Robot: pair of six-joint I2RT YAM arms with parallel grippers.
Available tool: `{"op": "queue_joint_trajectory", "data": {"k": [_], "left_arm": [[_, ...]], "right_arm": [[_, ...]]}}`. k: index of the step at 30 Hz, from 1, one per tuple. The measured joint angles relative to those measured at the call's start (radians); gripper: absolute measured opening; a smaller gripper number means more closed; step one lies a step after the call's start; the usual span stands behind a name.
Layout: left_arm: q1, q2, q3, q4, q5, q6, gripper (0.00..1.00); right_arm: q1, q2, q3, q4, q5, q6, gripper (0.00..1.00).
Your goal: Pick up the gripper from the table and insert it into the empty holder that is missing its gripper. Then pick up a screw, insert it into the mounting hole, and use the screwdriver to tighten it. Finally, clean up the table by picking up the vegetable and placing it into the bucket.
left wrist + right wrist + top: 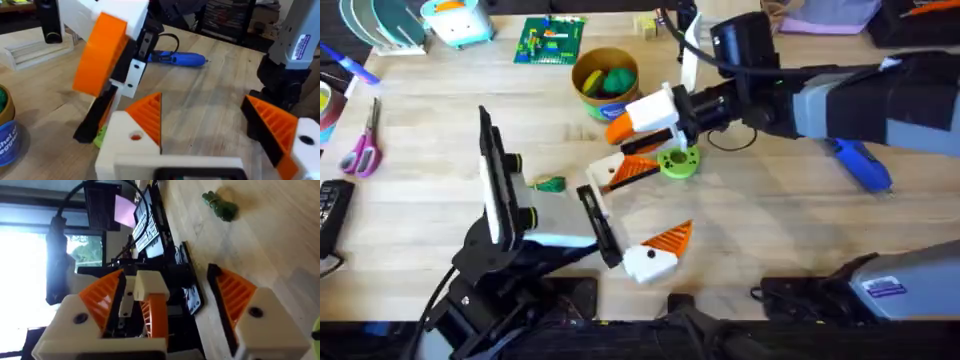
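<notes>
The left gripper lay low over the desk with its fingers released and spread wide. One of them was the off-white holder, and the orange gripper sat against it. Just beyond it hung the right gripper, its fingers spread apart; nothing was held between them. A lime-green holed disc lay beside the holder. The bucket stood just behind the right gripper with a bright-green toy inside. In the left wrist view its blue label showed white letters ending "eggies". The vegetable lay on the desk near the left arm. The screwdriver lay well apart, partly under the right arm. Pink-handled scissors lay at the desk's left edge.
</notes>
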Motion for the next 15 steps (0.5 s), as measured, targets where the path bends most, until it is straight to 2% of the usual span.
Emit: {"op": "queue_joint_trajectory", "data": {"k": [5, 8, 12, 15], "left_arm": [[0.000, 0.000, 0.000, 0.000, 0.000, 0.000, 0.993], [0.000, 0.000, 0.000, 0.000, 0.000, 0.000, 0.993], [0.000, 0.000, 0.000, 0.000, 0.000, 0.000, 0.993], [0.000, 0.000, 0.000, 0.000, 0.000, 0.000, 0.993]], "right_arm": [[-0.052, 0.000, 0.014, -0.012, 0.046, -0.036, 0.992], [-0.071, -0.007, 0.051, -0.099, 0.106, -0.103, 0.992], [-0.089, -0.072, 0.110, -0.404, 0.234, -0.261, 0.993], [-0.088, -0.154, 0.161, -0.641, 0.397, -0.411, 0.993]]}}
